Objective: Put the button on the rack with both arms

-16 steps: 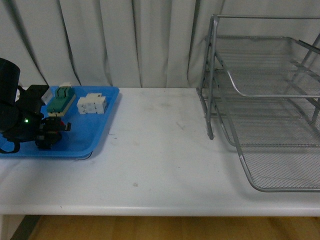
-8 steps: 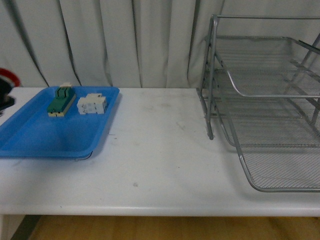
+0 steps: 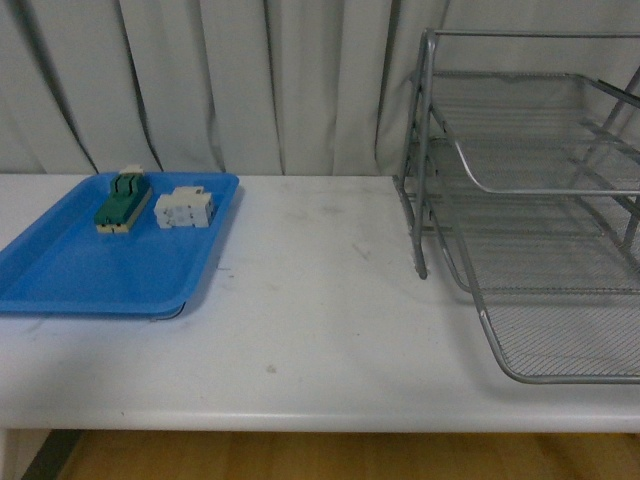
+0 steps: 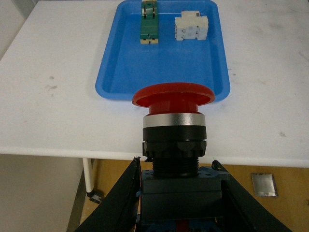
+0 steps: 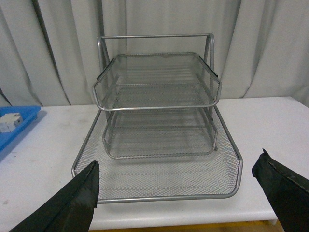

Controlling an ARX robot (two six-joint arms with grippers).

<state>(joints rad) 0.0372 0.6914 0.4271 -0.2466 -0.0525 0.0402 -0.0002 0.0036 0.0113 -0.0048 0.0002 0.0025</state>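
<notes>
The button (image 4: 174, 99), red mushroom cap over a silver collar and black body, fills the left wrist view, held up off the table's near edge. My left gripper (image 4: 176, 163) is shut on its black body, one finger on each side. The rack (image 3: 530, 190), a silver wire-mesh stand of three tiers, stands at the right of the table. In the right wrist view the rack (image 5: 159, 96) is straight ahead, and my right gripper (image 5: 178, 162) is open wide before its lowest tier, with nothing between its fingertips (image 5: 79, 198). Neither arm shows in the front view.
A flat blue tray (image 3: 60, 290) lies at the left of the white table (image 3: 320, 330), with a green-topped block (image 3: 122, 200) and a white block (image 3: 184, 210) at its far end. Grey curtains hang behind. The left wrist view looks down on the tray (image 4: 159, 72).
My left arm, over the blue tray one second ago, left the front view on the left side. Half a second ago only the red cap and a dark part below it showed at that edge; now nothing of it shows.
</notes>
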